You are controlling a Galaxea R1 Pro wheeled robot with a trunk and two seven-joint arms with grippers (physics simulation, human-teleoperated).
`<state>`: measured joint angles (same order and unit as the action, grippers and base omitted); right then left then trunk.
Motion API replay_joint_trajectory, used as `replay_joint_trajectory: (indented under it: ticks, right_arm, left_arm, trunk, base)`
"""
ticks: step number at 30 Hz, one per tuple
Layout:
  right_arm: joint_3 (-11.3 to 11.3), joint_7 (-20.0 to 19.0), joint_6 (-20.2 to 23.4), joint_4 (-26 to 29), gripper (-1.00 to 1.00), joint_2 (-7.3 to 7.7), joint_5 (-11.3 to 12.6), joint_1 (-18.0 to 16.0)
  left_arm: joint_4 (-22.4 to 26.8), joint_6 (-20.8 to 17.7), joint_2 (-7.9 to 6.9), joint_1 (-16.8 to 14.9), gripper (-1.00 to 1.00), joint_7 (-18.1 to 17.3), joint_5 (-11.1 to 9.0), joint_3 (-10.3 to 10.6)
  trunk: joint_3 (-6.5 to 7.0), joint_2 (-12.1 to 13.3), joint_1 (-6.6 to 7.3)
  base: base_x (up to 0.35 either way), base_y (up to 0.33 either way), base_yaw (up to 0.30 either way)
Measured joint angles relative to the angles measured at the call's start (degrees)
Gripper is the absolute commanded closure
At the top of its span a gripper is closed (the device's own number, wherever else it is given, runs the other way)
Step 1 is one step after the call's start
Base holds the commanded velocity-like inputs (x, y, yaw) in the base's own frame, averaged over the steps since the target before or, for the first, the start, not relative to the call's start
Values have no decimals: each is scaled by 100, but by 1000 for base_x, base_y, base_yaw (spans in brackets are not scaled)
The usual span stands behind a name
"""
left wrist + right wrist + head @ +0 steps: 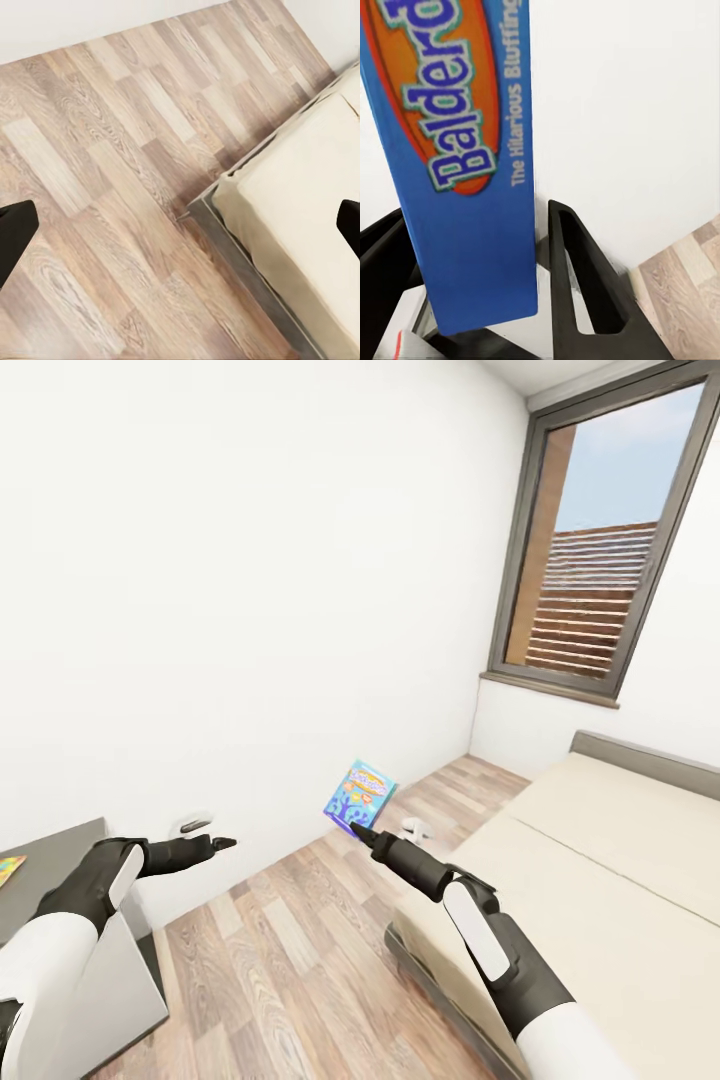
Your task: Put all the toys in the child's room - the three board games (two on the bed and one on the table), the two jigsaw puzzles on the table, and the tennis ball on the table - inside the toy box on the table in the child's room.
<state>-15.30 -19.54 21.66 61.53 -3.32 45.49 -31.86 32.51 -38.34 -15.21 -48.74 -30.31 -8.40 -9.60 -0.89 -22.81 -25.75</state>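
I've got the flat blue printed board game box [359,797] clamped in the right gripper [357,830] over the wood plank floor [290,950] btw bed and wall, left gripper [224,843] jaws apart w/ nothing, so imo swing slow and keep it level.

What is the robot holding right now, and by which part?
The right gripper holds the blue board game by its bottom edge; the left gripper is empty.

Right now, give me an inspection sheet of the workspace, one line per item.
Surface: beige bed, its visible mattress bare; wood plank floor.
Job's things: blue board game held up off the floor; its edge reads "Balderd...".
Likely the job's too: colourful flat item on the dark desk, too cropped to name.
Grippers: right gripper shut on the board game; left gripper open, holding nothing.
Cables: nothing seen.
Surroundings: white wall, grey-framed window.
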Motion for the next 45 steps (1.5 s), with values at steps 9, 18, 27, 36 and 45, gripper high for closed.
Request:
replay_joint_trajectory:
  ticks: [9,18,27,36,45]
  right_arm:
    - [-3,0,3,1,100,4,-1,1]
    - [-3,0,3,-4,100,7,-2,1]
    - [-8,0,3,1,100,12,-1,1]
    - [-9,-2,3,-2,100,16,-2,1]
    - [7,-52,8,90,100,82,24,4]
  left_arm:
    - [0,0,3,1,-100,1,2,9]
    - [0,1,9,2,-100,1,6,10]
    - [0,1,41,1,-100,2,11,11]
    - [0,2,47,1,-100,1,17,10]
    - [0,0,69,1,-100,5,14,16]
  trunk:
    - [-30,3,0]
    - [-62,4,1]
    - [-95,4,1]
    - [-128,4,1]
    - [-153,3,1]
  base:
    - [0,0,275]
    - [0,0,274]
    - [0,0,274]
    - [0,0,274]
    - [0,0,141]
